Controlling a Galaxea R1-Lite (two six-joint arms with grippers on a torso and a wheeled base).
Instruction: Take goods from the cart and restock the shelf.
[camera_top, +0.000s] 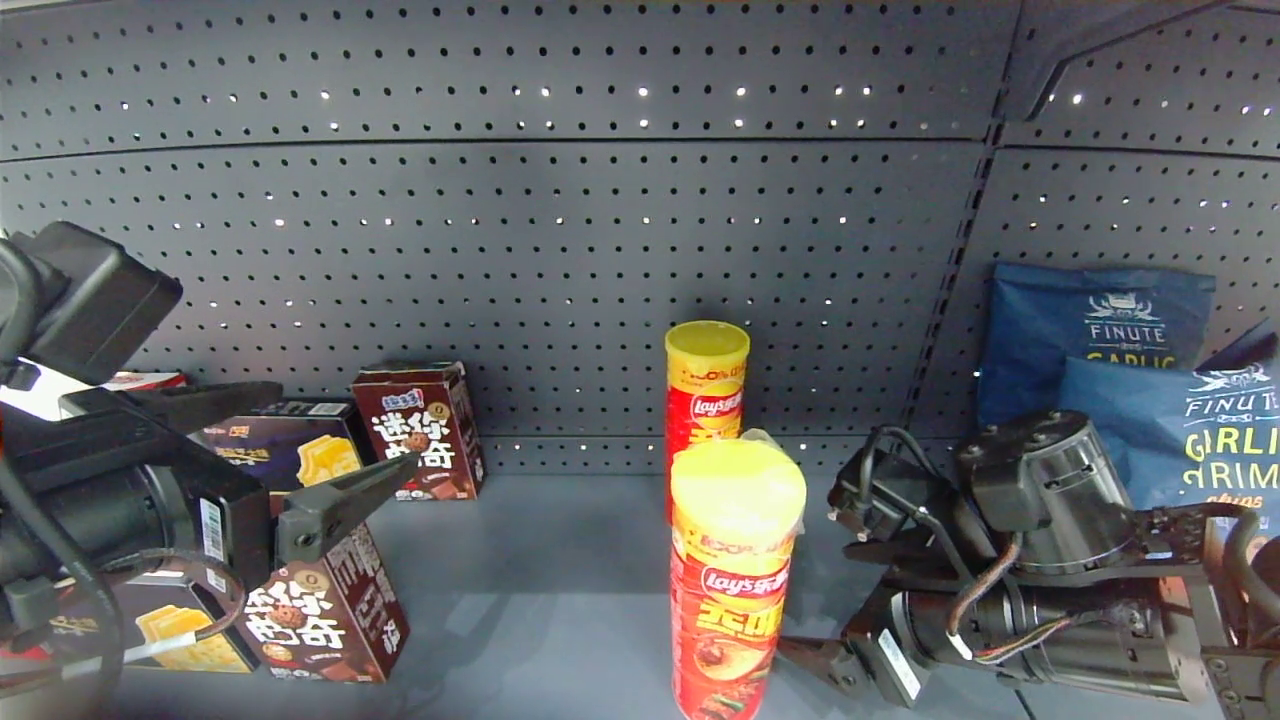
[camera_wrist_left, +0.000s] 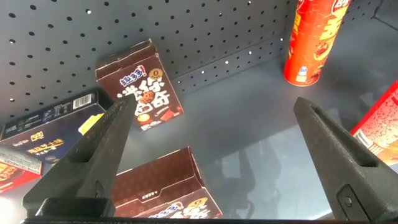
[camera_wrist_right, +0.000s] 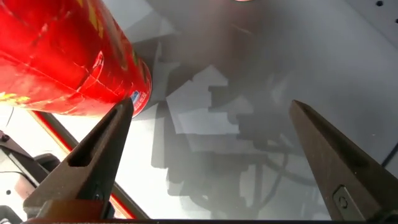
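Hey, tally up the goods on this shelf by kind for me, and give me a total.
Chip cans: 2
Brown cookie boxes: 2
Dark boxes with a yellow picture: 2
Blue snack bags: 2
Total: 8, plus a red-and-white pack at the far left, too hidden to sort.

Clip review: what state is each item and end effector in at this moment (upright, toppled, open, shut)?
front chip can: upright, lid on.
rear chip can: upright, lid on.
front cookie box: upright, closed.
rear cookie box: upright, closed.
blue snack bags: standing upright.
left end effector: open, empty.
right end effector: open, empty.
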